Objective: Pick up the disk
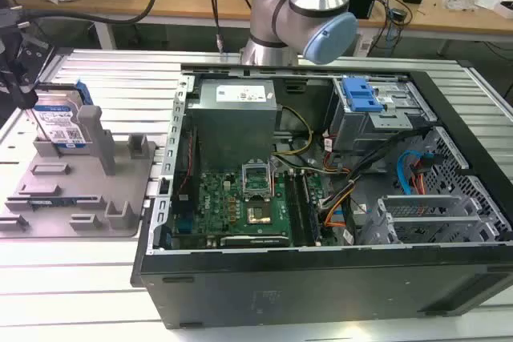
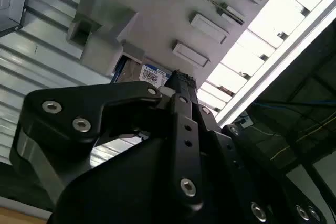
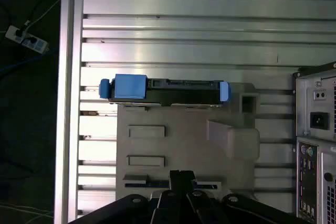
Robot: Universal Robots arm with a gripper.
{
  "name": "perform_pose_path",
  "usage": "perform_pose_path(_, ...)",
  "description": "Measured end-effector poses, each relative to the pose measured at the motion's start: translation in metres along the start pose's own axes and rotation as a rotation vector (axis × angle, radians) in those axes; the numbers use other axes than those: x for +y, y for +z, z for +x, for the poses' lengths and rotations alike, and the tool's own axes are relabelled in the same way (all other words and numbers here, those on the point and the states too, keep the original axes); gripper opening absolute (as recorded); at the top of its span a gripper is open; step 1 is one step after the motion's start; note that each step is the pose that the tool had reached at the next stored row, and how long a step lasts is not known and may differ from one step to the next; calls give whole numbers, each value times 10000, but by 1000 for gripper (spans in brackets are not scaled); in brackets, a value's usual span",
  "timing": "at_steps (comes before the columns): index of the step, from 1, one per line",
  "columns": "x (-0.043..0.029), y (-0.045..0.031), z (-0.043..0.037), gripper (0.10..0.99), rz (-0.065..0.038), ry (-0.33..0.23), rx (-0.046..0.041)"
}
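At the exterior view's left edge, the disk is standing upright in a slot of the grey holder, not yet lifted. The gripper is hanging just beside it, toward the frame's upper left, and is gripping nothing. In the first wrist view its claw appears to be pressing together, apart from the disk's blue-edged upper side. The pickup is, by my judgement, barely starting, with grasp and lift both remaining. Across the exterior view's centre and right, the open computer case is housing a motherboard, a power supply, a blue drive bay bracket and bundled cables.
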State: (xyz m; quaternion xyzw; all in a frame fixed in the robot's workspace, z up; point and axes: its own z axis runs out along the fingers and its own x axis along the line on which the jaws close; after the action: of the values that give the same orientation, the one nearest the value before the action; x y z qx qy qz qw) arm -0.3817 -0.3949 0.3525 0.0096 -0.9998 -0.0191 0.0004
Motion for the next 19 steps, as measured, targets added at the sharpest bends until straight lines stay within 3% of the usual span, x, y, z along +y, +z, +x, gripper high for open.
perform_pose_path(14, 13, 1, 32, 106, 0, 1, 0)
perform_pose_path(15, 43, 2, 71, 106, 0, 0, -1)
perform_pose_path(16, 116, 5, 108, 106, 0, 0, -1)
perform_pose_path(19, 427, 16, 125, 106, 22, 0, 1)
